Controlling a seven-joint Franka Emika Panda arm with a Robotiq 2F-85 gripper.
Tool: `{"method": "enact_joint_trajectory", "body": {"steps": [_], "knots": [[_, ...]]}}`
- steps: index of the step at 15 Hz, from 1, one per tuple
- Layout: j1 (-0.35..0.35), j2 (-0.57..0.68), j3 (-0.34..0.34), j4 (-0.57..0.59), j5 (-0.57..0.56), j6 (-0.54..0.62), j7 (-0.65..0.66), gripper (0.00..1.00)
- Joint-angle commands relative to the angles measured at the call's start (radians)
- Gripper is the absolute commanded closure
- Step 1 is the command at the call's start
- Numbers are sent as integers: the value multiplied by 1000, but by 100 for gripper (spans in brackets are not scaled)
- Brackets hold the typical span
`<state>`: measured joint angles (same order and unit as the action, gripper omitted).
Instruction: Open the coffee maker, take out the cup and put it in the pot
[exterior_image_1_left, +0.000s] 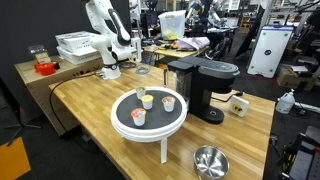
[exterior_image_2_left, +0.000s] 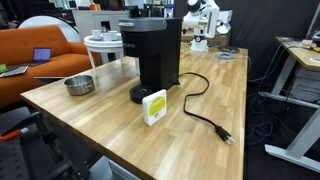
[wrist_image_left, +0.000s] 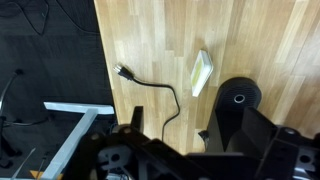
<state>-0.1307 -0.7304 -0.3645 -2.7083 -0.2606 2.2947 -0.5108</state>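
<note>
The black coffee maker (exterior_image_1_left: 203, 86) stands on the wooden table with its rounded top shut; it also shows from the side in an exterior view (exterior_image_2_left: 152, 55) and from above in the wrist view (wrist_image_left: 238, 100). The cup is hidden inside it. The shiny steel pot (exterior_image_1_left: 210, 161) sits near the table's edge, beside the machine (exterior_image_2_left: 79, 85). My gripper (wrist_image_left: 198, 130) hangs high above the table, well away from the machine, open with nothing between its dark fingers (wrist_image_left: 136, 118). The white arm (exterior_image_1_left: 108, 38) stands at the far end of the table.
A white pedestal tray (exterior_image_1_left: 160, 128) carries four small cups topped yellow, orange and red. A small yellow-and-white box (exterior_image_2_left: 154, 107) and the machine's black power cord (exterior_image_2_left: 203, 112) lie on the wood. Table edges drop off on all sides; a desk frame (wrist_image_left: 70, 120) stands beside it.
</note>
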Motion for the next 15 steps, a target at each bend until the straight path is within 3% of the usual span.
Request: {"method": "enact_joint_trajectory", "body": {"steps": [1, 5, 6, 15], "knots": [[64, 5, -32, 10, 73, 42, -85, 0], [148, 8, -61, 12, 188, 49, -184, 0], [98, 4, -11, 4, 159, 33, -132, 0], [121, 6, -32, 4, 187, 37, -166, 0]]}}
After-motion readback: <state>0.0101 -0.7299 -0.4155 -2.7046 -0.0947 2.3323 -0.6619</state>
